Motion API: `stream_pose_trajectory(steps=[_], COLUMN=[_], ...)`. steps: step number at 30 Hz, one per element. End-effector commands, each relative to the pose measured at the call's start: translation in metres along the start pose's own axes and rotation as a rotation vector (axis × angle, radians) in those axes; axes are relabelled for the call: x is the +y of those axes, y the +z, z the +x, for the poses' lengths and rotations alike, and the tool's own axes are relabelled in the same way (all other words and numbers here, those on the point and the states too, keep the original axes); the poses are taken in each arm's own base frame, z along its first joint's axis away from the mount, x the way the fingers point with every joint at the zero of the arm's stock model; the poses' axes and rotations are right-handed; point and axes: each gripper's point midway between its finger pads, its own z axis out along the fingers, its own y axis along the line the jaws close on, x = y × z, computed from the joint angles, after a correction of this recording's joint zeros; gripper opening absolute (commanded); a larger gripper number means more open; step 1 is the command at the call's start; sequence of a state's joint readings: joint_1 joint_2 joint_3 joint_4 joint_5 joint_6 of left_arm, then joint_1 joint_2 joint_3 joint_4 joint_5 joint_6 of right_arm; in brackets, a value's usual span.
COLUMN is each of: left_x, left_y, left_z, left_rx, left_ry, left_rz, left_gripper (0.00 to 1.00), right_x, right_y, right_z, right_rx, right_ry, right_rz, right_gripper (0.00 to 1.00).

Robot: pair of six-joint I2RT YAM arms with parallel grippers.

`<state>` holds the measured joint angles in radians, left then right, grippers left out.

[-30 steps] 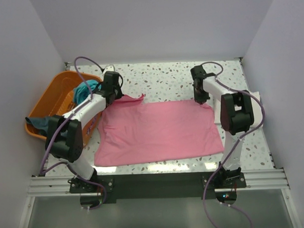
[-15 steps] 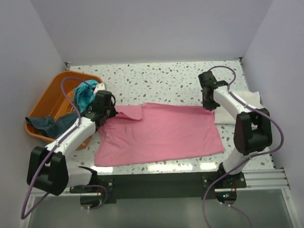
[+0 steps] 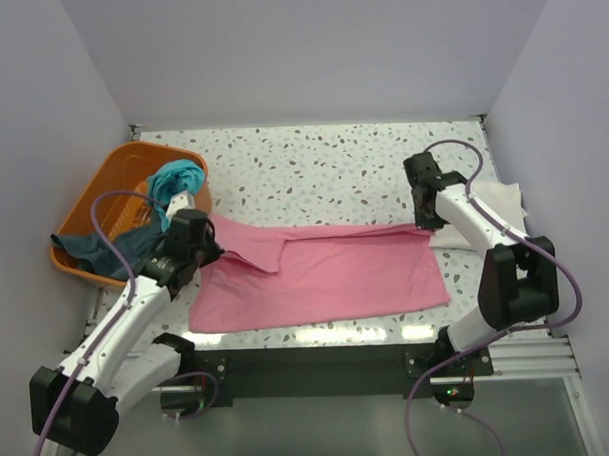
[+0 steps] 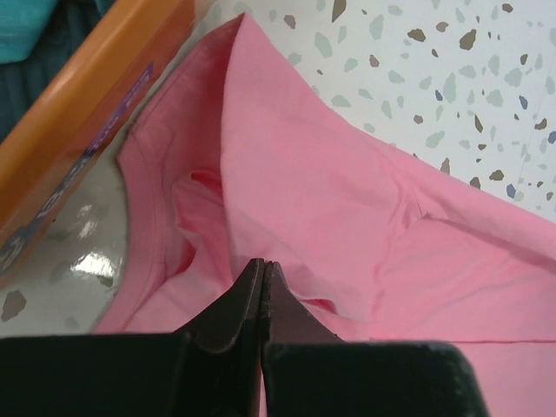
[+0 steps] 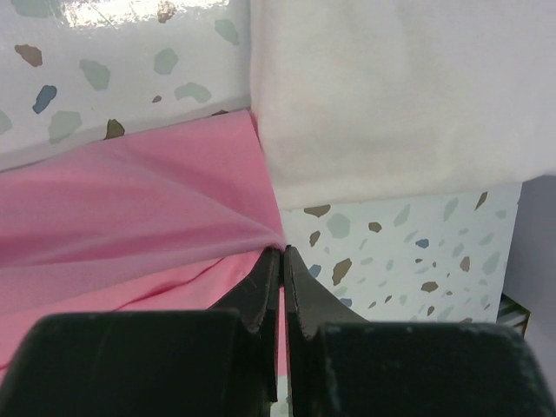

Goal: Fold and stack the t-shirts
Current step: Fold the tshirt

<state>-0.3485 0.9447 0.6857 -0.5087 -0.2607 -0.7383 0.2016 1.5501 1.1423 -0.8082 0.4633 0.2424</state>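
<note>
left fingers (image 4: 257, 280) pinched on pink shirt (image 3: 326, 272) at far-left edge, right fingers (image 5: 276, 262) pinching its far-right corner, just beside cream shirt (image 3: 489, 204). far strip folded over.

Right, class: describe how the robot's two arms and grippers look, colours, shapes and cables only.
Both the left arm and right arm have white tubular links with bulky black joints. A purple cable loops along each. The left gripper and right gripper are black, with two fingers tapering to thin tips.
</note>
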Motion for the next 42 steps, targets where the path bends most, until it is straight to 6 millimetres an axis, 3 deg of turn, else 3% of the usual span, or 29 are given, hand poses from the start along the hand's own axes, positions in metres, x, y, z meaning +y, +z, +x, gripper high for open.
stream_pose_trajectory(steps=[1,4,8,11,15,18,21,25,29,31,34,35,36,38,40,42], left_x=[0.0,-0.003,-0.013,-0.009,0.014,0.022,0.034,0.039,0.049,0.052,0.053,0.05,0.045,0.045,0.04,0.028], left_y=[-0.021,-0.03,-0.045,-0.058,-0.073,-0.074,-0.058,-0.051,-0.057,-0.062,-0.072,-0.079,-0.083,-0.089,-0.093,-0.088], left_z=[-0.012,-0.016,-0.007,-0.003,0.008,0.019,0.049,0.071,0.074,0.07,0.062,0.054,0.05,0.041,0.03,0.027], left_rx=[-0.012,-0.007,0.06,0.059,0.053,0.072,0.15,0.219,0.209,0.195,0.182,0.165,0.162,0.131,0.087,0.09], left_ry=[-0.054,-0.064,-0.089,-0.126,-0.138,-0.134,-0.121,-0.124,-0.162,-0.176,-0.171,-0.15,-0.155,-0.145,-0.147,-0.144], left_rz=[-0.024,-0.017,0.048,0.064,0.019,0.006,-0.032,-0.041,-0.076,-0.09,-0.103,-0.08,-0.059,-0.054,-0.03,0.013], left_gripper=[0.0,0.0,0.0,0.0,0.0,0.0,0.0,0.0,0.01,0.25,0.43,0.58,0.66,0.92,0.99,1.0], right_x=[-0.017,-0.015,-0.016,-0.015,-0.013,-0.014,-0.016,-0.017,-0.023,-0.025,-0.026,-0.026,-0.026,-0.024,-0.014,-0.005], right_y=[-0.015,-0.015,-0.012,-0.007,-0.003,-0.001,0.001,0.003,0.004,0.003,-0.001,-0.006,-0.006,-0.017,-0.032,-0.042], right_z=[-0.008,-0.01,-0.008,-0.008,-0.005,0.0,0.006,0.014,0.032,0.04,0.052,0.053,0.054,0.048,0.037,0.026], right_rx=[-0.054,-0.06,-0.052,-0.042,-0.028,-0.015,-0.003,0.017,0.073,0.095,0.128,0.121,0.124,0.089,0.041,-0.009], right_ry=[0.039,0.039,0.028,0.022,0.016,0.011,0.007,0.008,0.028,0.036,0.053,0.059,0.058,0.081,0.098,0.109], right_rz=[0.042,0.037,0.048,0.058,0.055,0.067,0.078,0.091,0.131,0.141,0.136,0.12,0.121,0.074,-0.028,-0.111], right_gripper=[0.0,0.0,0.0,0.0,0.0,0.0,0.0,0.0,0.04,0.14,0.2,0.36,0.43,0.54,0.66,0.99])
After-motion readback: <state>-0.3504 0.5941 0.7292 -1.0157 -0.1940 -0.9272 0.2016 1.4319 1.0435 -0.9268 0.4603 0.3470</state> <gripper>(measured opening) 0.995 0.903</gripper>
